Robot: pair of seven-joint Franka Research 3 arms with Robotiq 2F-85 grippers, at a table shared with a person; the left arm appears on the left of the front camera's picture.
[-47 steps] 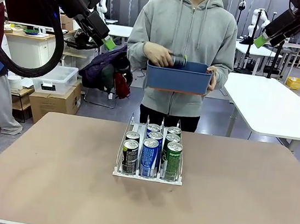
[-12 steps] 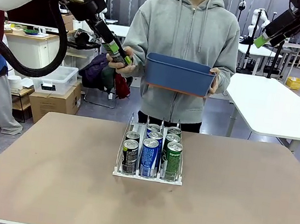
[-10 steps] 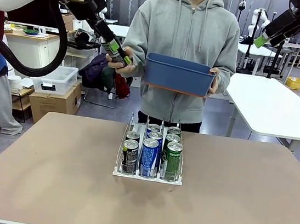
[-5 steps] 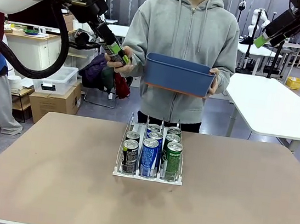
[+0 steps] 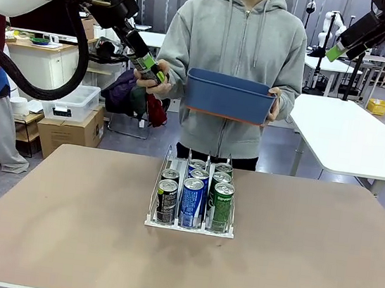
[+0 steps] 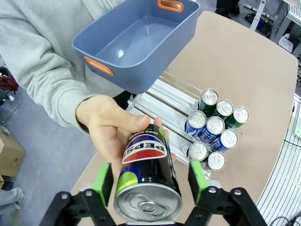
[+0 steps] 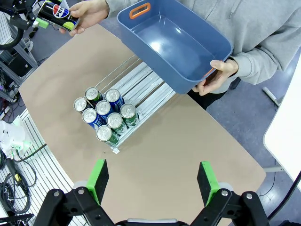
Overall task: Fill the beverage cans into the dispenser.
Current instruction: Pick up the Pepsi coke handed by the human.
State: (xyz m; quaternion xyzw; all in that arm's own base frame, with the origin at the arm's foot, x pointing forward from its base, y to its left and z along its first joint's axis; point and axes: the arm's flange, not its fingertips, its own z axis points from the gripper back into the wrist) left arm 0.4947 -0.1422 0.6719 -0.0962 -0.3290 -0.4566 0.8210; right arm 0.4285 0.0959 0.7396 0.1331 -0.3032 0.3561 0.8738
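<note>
Across the table [image 5: 59, 240], the person's hand [image 6: 110, 129] offers you a Pepsi can [image 6: 146, 176]; your left pincer [image 6: 149, 181] straddles it, pads nearly touching.

From my station I see a brown table [image 5: 61, 226] carrying one item set directly on its surface: the dispenser [image 5: 190, 223], a clear three-lane rack on a white base, placed near the table's middle toward the far edge. Its lanes hold eight upright cans [image 5: 191, 202], grouped at the end nearer the robot; the far ends of the lanes [image 7: 141, 82] stand unfilled. I see bare surface on the left, right and near sides of the rack.
</note>
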